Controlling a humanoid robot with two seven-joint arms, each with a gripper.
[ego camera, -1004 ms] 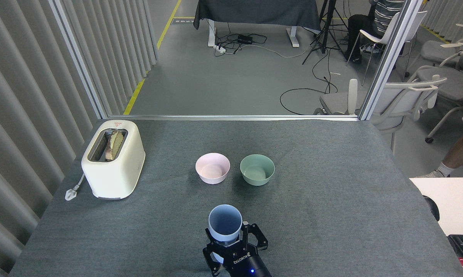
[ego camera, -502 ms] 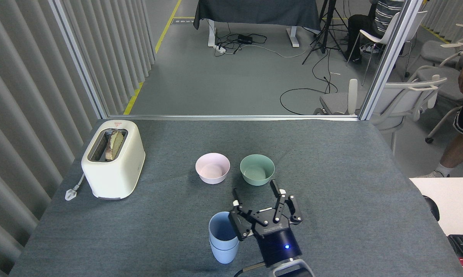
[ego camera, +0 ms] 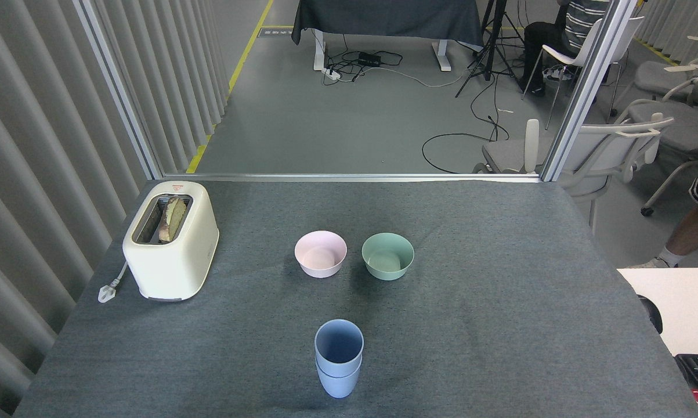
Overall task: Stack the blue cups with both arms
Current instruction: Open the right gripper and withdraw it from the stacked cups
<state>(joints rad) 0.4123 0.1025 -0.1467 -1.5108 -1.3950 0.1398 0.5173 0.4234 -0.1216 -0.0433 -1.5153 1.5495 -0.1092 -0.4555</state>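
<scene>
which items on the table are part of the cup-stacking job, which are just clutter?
Job:
- blue cups, one nested in the other, upright near the front edge

Clutter:
- pink bowl
- mint-green bowl
- toaster with bread in its slot

No arm or gripper is in view.

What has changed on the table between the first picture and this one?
The gripper that held the blue cups let go, drew back and left the view. The cups now stand nested on the table. The toaster, pink bowl and green bowl stayed put.
</scene>
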